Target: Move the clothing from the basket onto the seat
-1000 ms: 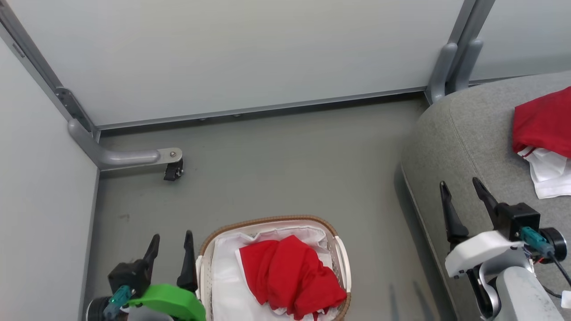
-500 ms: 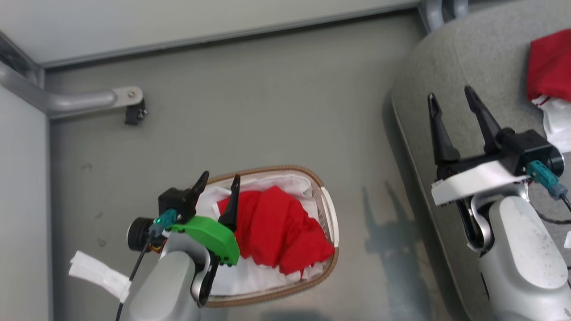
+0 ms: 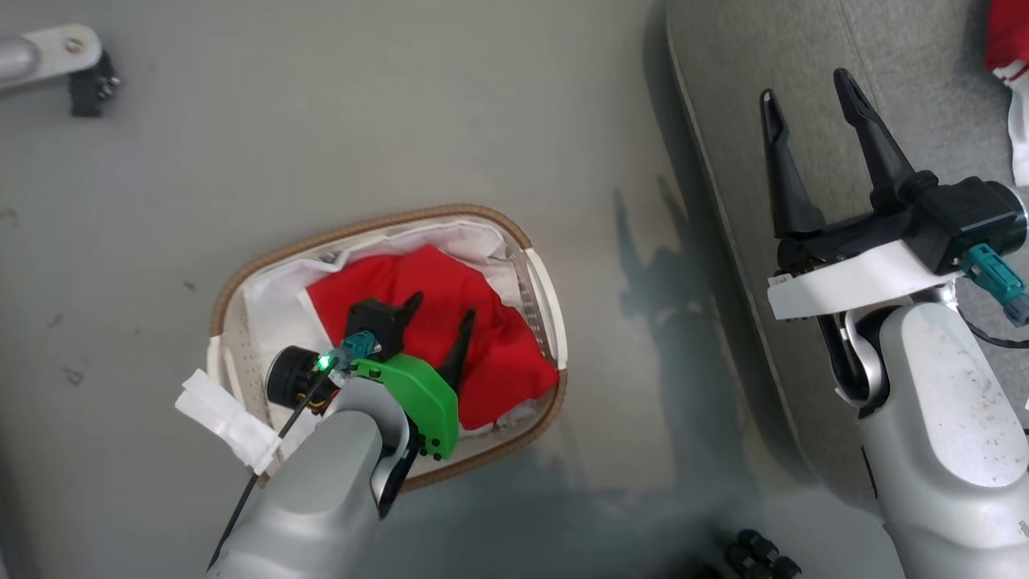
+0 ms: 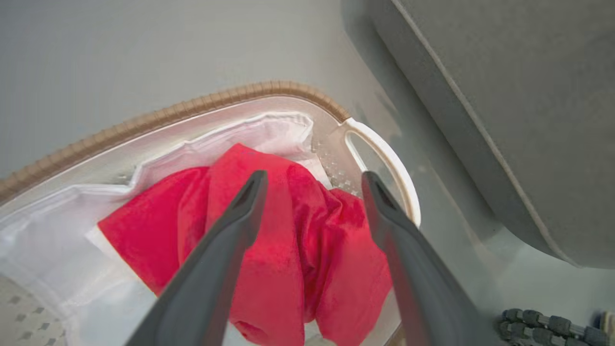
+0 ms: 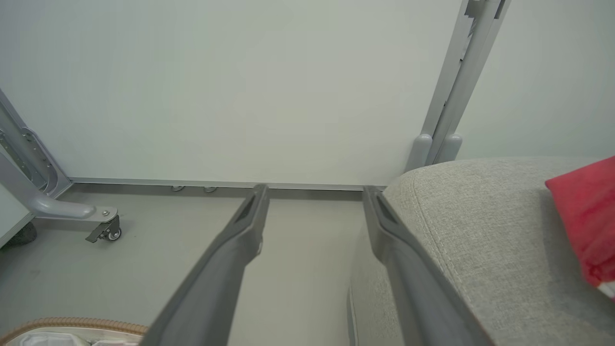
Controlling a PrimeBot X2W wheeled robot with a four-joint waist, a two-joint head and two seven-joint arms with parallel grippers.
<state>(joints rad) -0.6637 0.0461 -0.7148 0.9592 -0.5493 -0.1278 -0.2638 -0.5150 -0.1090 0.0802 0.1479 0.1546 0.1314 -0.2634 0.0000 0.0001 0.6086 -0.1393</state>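
Observation:
Red clothing lies bunched on the white liner inside the oval basket on the floor. My left gripper hangs open just above that red heap, a finger on each side of its middle fold, nothing between them. The grey seat stands to the right. Over its left edge my right gripper stands open and empty. Another red garment with white trim rests on the seat at the far right.
Grey floor surrounds the basket. A metal frame foot with a caster sits at the far left, and a pale wall panel with a grey post stands behind. Dark wheel rollers show on the floor near me.
The head camera has tilted down, shifting the whole picture. My left gripper has come from beside the basket to over the red clothing. The right gripper stays open by the seat.

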